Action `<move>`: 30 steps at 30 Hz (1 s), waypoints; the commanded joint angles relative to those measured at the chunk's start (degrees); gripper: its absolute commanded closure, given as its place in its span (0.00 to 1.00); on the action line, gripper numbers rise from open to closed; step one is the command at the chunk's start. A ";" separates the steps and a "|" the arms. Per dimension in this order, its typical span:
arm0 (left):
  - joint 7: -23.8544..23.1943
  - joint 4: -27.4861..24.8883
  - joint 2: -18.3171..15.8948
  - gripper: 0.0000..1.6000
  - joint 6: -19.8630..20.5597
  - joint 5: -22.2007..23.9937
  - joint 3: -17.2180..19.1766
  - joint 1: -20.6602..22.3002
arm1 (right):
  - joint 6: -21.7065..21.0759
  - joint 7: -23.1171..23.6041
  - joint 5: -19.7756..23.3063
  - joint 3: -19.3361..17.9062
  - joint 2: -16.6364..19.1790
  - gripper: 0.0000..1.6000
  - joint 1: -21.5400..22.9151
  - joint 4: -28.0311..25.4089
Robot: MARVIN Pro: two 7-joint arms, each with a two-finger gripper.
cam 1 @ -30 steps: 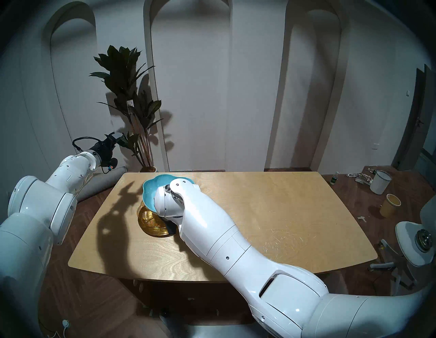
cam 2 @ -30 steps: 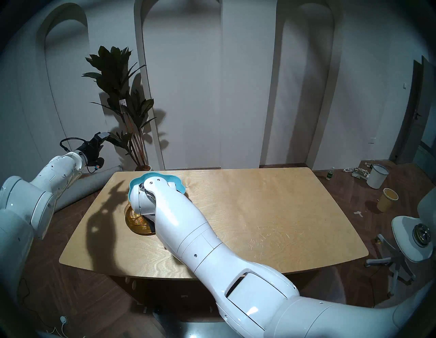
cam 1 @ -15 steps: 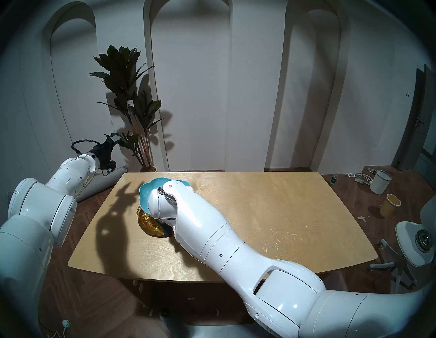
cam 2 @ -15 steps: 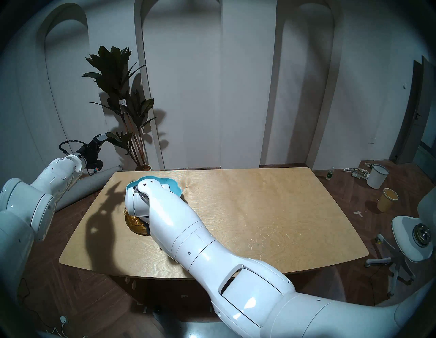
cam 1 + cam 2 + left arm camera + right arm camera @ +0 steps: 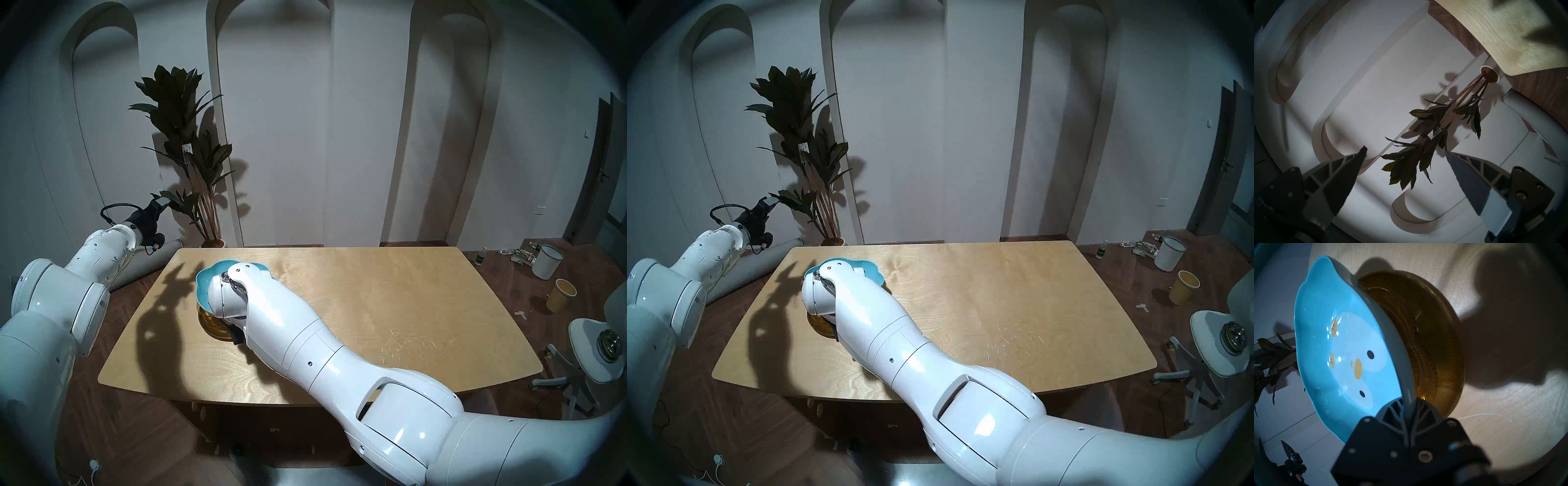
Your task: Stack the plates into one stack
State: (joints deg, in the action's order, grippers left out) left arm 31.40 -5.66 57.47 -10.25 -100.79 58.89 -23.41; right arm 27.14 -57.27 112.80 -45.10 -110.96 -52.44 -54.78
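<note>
The light-blue lobed dish (image 5: 1342, 351) hangs tilted above the left half of the table (image 5: 373, 305), its near rim pinched between the fingers of the right gripper (image 5: 1409, 405), its far lobes raised; the painted face with yellow marks shows in the right wrist view. Just under it lie the other two plates, the amber ribbed plate (image 5: 1417, 338) nested in the gold metal plate (image 5: 1456, 365), both flat on the wood; whether the blue dish's lower edge already touches the amber one cannot be told.

The step in hand looks to be the last placement: two plates are piled and the third is carried over them. The next move calls for levelling the dish, centring it over the amber plate, lowering until it seats, then letting go; released while tilted, it could slide off.

The left gripper (image 5: 1405, 152) is held up beyond the table's far-left corner, fingers spread and empty, facing the potted plant (image 5: 183, 135) by the wall.
</note>
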 commanded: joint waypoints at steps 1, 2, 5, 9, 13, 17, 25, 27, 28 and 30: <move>0.08 -0.85 -0.33 0.00 0.58 0.15 0.24 1.18 | -0.47 1.73 0.64 -0.19 -2.36 1.00 2.11 0.54; 0.04 -0.86 -0.33 0.00 0.63 0.17 0.26 1.15 | -0.53 1.88 0.78 -0.20 -2.45 1.00 2.21 0.80; -0.07 -0.86 -0.25 0.00 0.76 0.19 0.31 0.99 | -0.64 2.29 1.17 -0.33 -2.65 1.00 2.39 1.41; -0.21 -0.92 -0.13 0.00 0.95 0.22 0.34 0.84 | -0.77 2.80 1.68 -0.45 -2.83 1.00 2.55 2.17; -0.36 -1.02 0.01 0.00 1.13 0.24 0.38 0.75 | -0.92 3.27 2.21 -0.71 -2.99 1.00 2.70 2.88; -0.53 -1.16 0.20 0.00 1.31 0.25 0.39 0.72 | -1.07 3.70 2.72 -0.94 -3.09 1.00 2.77 3.48; -0.82 -1.41 0.58 0.00 1.63 0.24 0.37 0.54 | -1.38 4.53 3.53 -1.32 -3.21 1.00 2.90 4.56; -0.95 -1.49 0.74 0.00 1.75 0.24 0.36 0.49 | -1.57 4.88 3.88 -1.45 -3.30 0.72 2.97 4.96; -0.98 -1.51 0.78 0.00 1.78 0.23 0.36 0.48 | -1.62 4.99 3.98 -1.48 -3.33 0.70 2.98 5.06; -1.05 -1.55 0.86 0.00 1.82 0.23 0.36 0.47 | -1.77 5.27 4.26 -1.57 -3.41 0.56 3.08 5.31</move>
State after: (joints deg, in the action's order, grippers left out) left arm 30.27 -6.28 58.14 -8.90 -100.50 59.26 -24.26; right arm 25.77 -53.34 116.58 -46.51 -112.77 -50.67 -49.30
